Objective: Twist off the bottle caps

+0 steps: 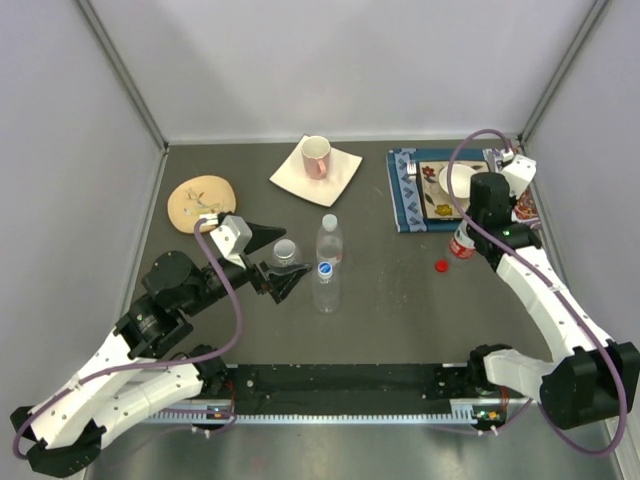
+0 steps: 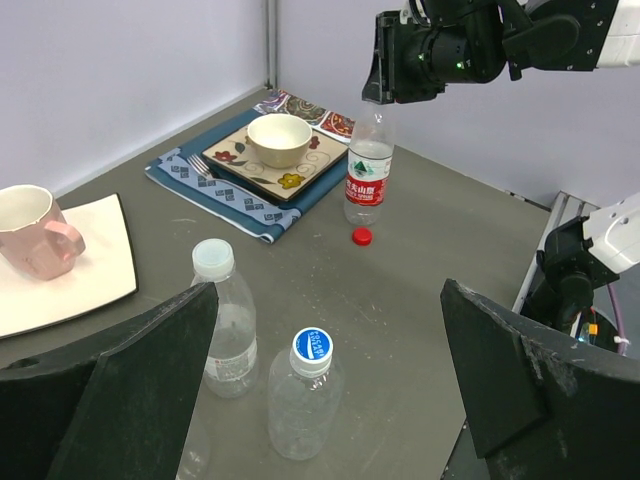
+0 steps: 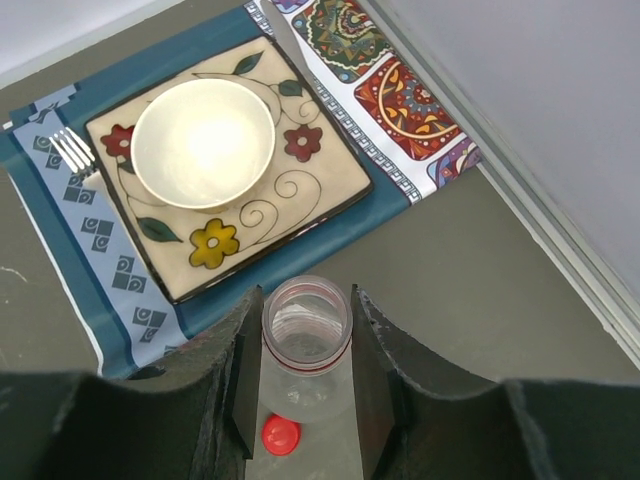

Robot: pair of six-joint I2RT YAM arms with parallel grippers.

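Observation:
My right gripper (image 3: 305, 345) is shut on the neck of an open red-labelled bottle (image 3: 306, 322), which stands on the table beside the blue mat (image 1: 462, 243). Its red cap (image 3: 281, 436) lies on the table just left of it (image 1: 441, 266). My left gripper (image 2: 328, 300) is open. A slim bottle with a blue cap (image 2: 312, 346) stands between and beyond its fingers. A slim bottle with a white cap (image 2: 214, 259) stands behind that. In the top view the squat bottle with a greyish-clear cap (image 1: 285, 249) sits between the left fingers.
A pink mug (image 1: 316, 156) stands on a white square plate (image 1: 343, 176) at the back. A tan round dish (image 1: 200, 202) lies at the back left. A white bowl (image 3: 203, 142) sits on a flowered plate (image 3: 315, 175) on a blue placemat (image 3: 70, 250), with a fork (image 3: 72, 152).

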